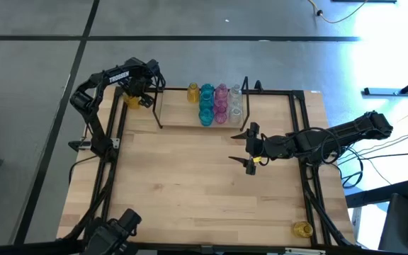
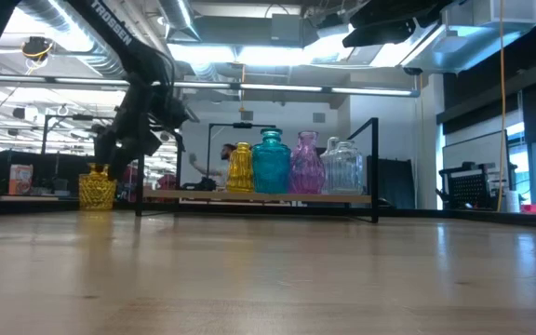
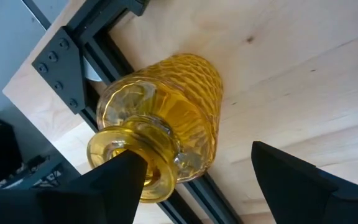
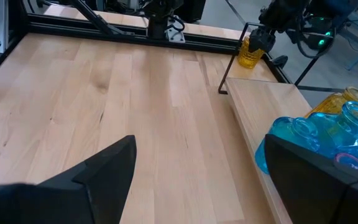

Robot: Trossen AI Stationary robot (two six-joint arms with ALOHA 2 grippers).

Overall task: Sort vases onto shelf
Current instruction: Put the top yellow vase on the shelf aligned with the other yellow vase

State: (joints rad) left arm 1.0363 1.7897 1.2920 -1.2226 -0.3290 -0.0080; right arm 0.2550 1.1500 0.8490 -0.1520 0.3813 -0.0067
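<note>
The setting was an industrial-style robotics lab or workshop. Exposed ceiling ducts (image 2: pixel 73 23) and strip lights (image 2: pixel 277 56) ran overhead. The floor (image 1: pixel 41 64) was bare grey concrete with cables (image 1: pixel 395 142) trailing across it. A black-framed wooden tabletop (image 1: pixel 190 184) carried the two mounted arms.

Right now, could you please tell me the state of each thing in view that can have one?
left pincer: open, above a yellow vase standing left of the shelf
right pincer: open, empty, hovering mid-table
shelf: holds upright yellow, teal, pink and clear vases
second yellow vase: at the table's near right corner, off the shelf
</note>
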